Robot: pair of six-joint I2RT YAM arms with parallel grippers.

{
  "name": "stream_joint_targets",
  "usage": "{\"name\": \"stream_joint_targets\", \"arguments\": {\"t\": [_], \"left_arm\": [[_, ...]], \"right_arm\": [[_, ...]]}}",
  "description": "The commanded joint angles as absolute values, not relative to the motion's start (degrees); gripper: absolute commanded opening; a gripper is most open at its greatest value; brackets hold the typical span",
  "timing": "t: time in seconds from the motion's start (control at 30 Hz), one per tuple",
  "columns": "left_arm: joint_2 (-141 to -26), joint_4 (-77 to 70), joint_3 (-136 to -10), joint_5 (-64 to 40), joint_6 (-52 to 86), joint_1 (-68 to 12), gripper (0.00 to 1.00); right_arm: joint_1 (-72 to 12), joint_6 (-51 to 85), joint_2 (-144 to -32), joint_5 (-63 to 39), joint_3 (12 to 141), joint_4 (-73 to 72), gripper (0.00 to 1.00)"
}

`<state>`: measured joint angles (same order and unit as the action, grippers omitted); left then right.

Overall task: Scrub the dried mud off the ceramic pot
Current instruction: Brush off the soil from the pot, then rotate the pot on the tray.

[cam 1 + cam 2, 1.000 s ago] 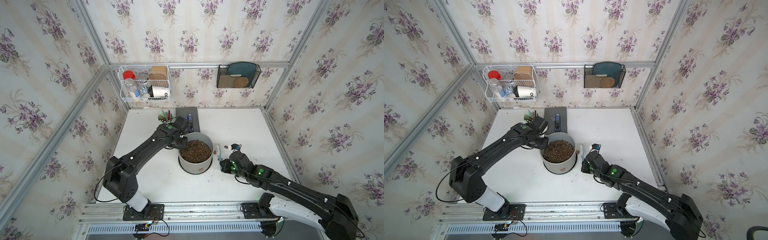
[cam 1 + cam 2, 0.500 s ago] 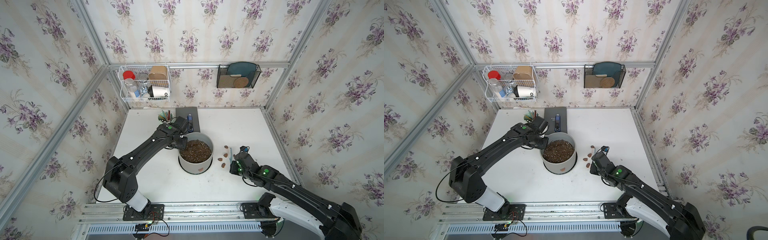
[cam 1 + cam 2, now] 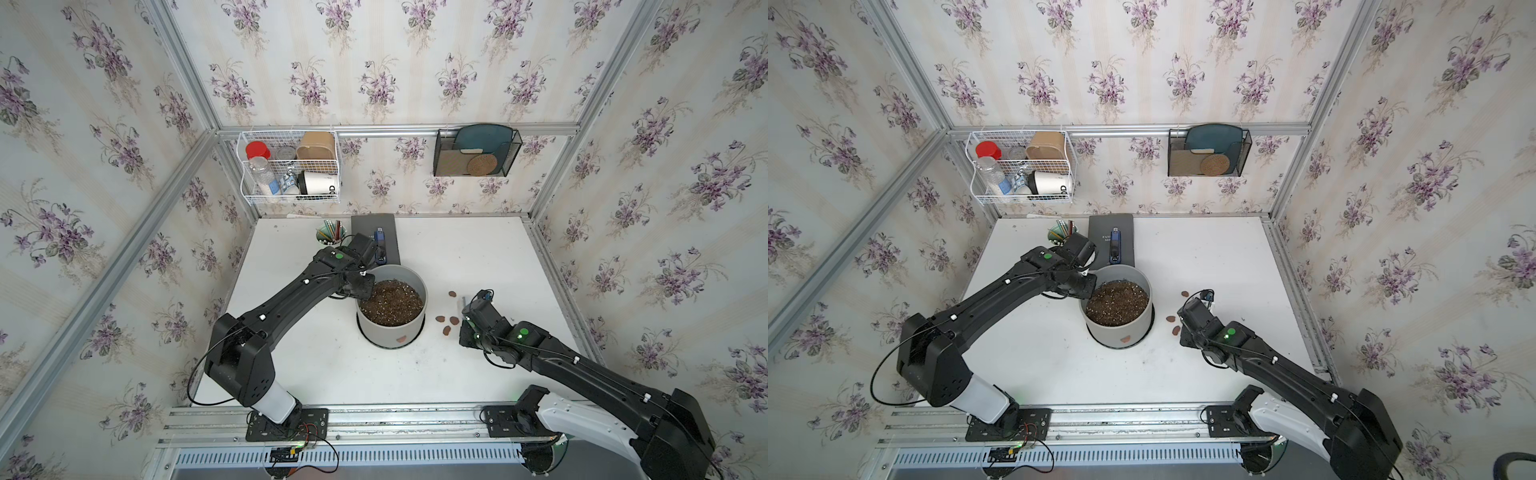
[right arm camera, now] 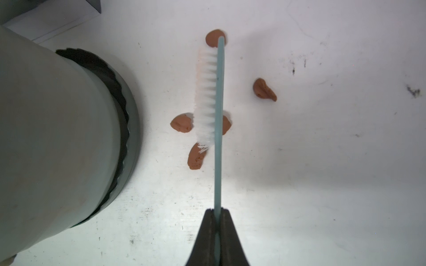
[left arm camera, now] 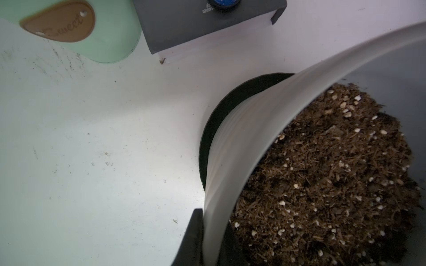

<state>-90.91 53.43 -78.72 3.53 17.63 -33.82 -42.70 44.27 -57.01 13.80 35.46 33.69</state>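
A: Ceramic pot (image 3: 382, 334) stands in the middle of the surface (image 3: 478, 249). One patch of dried mud (image 3: 401, 338) is on its near wall, more lies loose on its right.

B: Left hand (image 5: 211, 235) pinches the rim. Right hand (image 4: 217, 214) is nearer, pinching the brush (image 4: 219, 161), bristles toward the pot.

the ceramic pot (image 3: 386, 334), filled with dark speckled soil (image 3: 392, 302), stood on a black saucer (image 3: 420, 330) near the middle of the white table (image 3: 324, 365), and one blob of dried mud (image 3: 401, 338) clung low on its near wall. the left gripper (image 3: 360, 287) sat closed over the pot's rim on its far left side. four more reddish-brown blobs (image 3: 447, 330) lay on the table between the pot and the right gripper (image 3: 467, 309), which held a pale brush (image 3: 462, 300) near them.
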Motion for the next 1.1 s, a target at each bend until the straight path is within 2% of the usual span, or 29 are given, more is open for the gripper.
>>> {"name": "stream_joint_targets", "arguments": {"t": [0.0, 0.07, 0.17, 0.37, 0.47, 0.63, 0.77, 0.83, 0.93, 1.07], "left_arm": [[-90.6, 50.35, -80.06, 2.18, 18.53, -34.01, 0.25], [-90.9, 50.16, -80.92, 2.89, 18.48, -34.0, 0.33], [-91.88, 49.45, -82.28, 4.56, 18.77, -33.93, 0.4], [-96.46, 47.42, -85.08, 9.45, 18.89, -33.35, 0.45], [-98.82, 48.34, -87.2, 8.97, 18.91, -32.92, 0.43], [-98.87, 49.8, -86.52, 10.63, 20.28, -32.57, 0.34], [-96.39, 51.73, -84.53, 11.3, 21.73, -32.18, 0.14], [-94.3, 53.21, -83.54, 11.07, 22.65, -32.17, 0.08], [-91.07, 53.56, -81.66, 7.46, 23.35, -32.25, 0.1], [-87.72, 49.63, -78.52, -0.02, 23.25, -32.36, 0.24]], "right_arm": [[-42.89, 43.03, -56.27, 16.02, 36.58, 36.27, 0.0], [-43.6, 43.28, -54.26, 15.69, 36.72, 35.72, 0.0], [-45.79, 43.67, -50.57, 13.77, 36.22, 32.73, 0.0], [-49.54, 47.75, -46.77, 10.01, 32.38, 25.75, 0.0], [-50.38, 48.79, -47.9, 11.31, 31.83, 25.97, 0.0], [-50.73, 49.56, -47.42, 10.94, 30.75, 25.25, 0.0], [-50.8, 49.87, -47.43, 10.98, 30.28, 24.8, 0.0], [-50.76, 49.92, -47.81, 10.66, 30.15, 24.19, 0.0], [-50.89, 50.01, -48.6, 10.04, 29.91, 23.21, 0.0], [-51.38, 50.33, -49.74, 9.49, 29.7, 21.61, 0.0]]}}
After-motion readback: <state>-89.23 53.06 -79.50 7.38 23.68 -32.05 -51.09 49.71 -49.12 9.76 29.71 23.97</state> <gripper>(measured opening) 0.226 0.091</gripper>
